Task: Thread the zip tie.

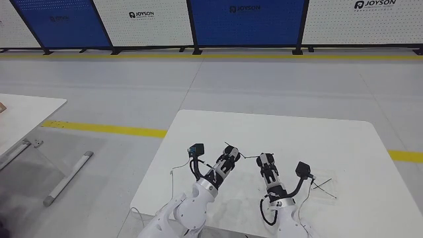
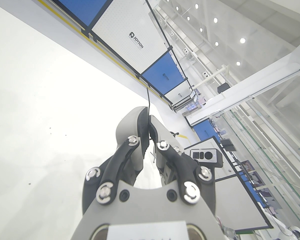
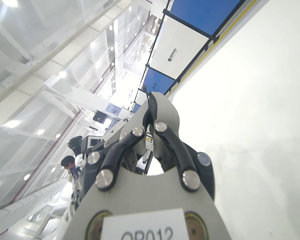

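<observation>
The thin black plastic zip tie (image 1: 243, 156) spans the air over the near half of the white table (image 1: 330, 139), pinched at both ends (left gripper (image 2: 149, 116) on its slim tail, right gripper (image 3: 152, 101) on its ribbed strap).

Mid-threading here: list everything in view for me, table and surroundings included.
zip tie: one as far as I can tell, black, pinched in both tools above the table
thin strands: count unclear, black, lying on the table to the right of the right tool
table: one, white, under both tools
second table: one, white, across the floor on the left
partition panels: several, blue and white, along the far side of the floor
floor lines: two, yellow, one along the foot of the panels, one nearer, by the tables
left tool: one, grey and black, shut on the zip tie
right tool: one, grey and black, shut on the zip tie
</observation>
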